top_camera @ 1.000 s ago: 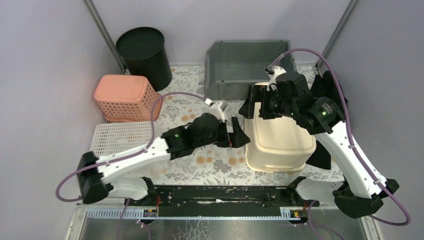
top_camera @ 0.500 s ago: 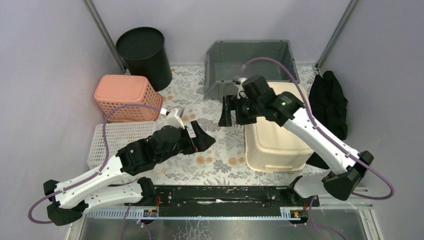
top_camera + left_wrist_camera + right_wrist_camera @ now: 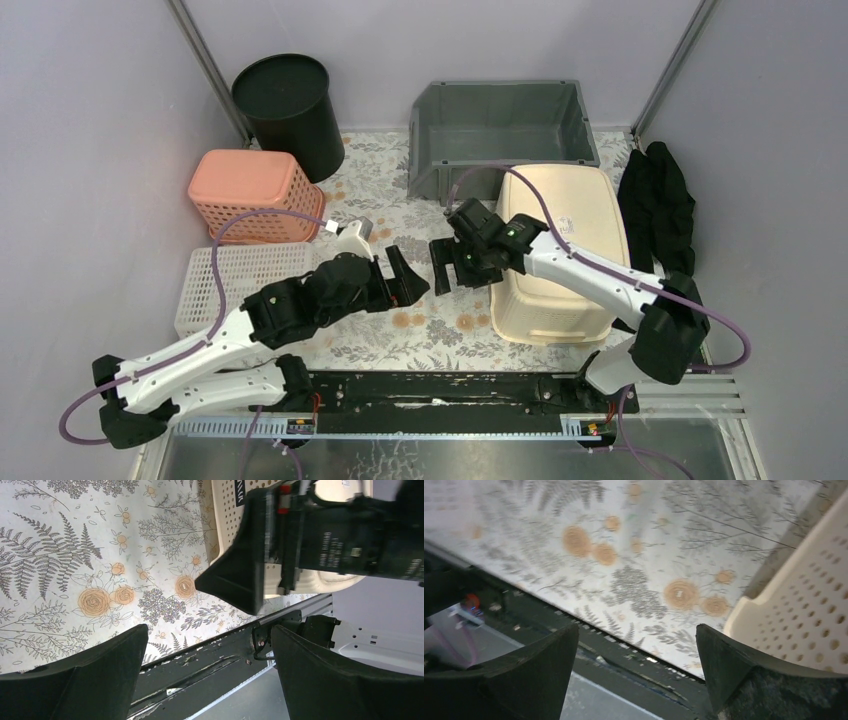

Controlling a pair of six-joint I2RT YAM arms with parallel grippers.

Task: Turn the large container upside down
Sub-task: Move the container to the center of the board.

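Observation:
The large cream perforated container (image 3: pixel 565 250) lies on the floral table at centre right, its solid base facing up. My right gripper (image 3: pixel 447 265) is open and empty, low beside the container's left side. In the right wrist view (image 3: pixel 636 627) the container wall (image 3: pixel 809 615) shows just past my right finger. My left gripper (image 3: pixel 405 278) is open and empty, a short way left of the right gripper and apart from the container. In the left wrist view (image 3: pixel 209 630) it faces the container (image 3: pixel 225 510) and the right gripper (image 3: pixel 240 580).
A black round bin (image 3: pixel 288 105) and a grey open bin (image 3: pixel 500 120) stand at the back. An orange basket (image 3: pixel 250 195) and a white lattice basket (image 3: pixel 245 275) sit at the left. A black cloth (image 3: pixel 660 200) lies at the right. A black rail (image 3: pixel 450 385) runs along the near edge.
My right gripper left the container's top and swung down and left to above the table beside its left wall. My left gripper drew back to the left, away from the container.

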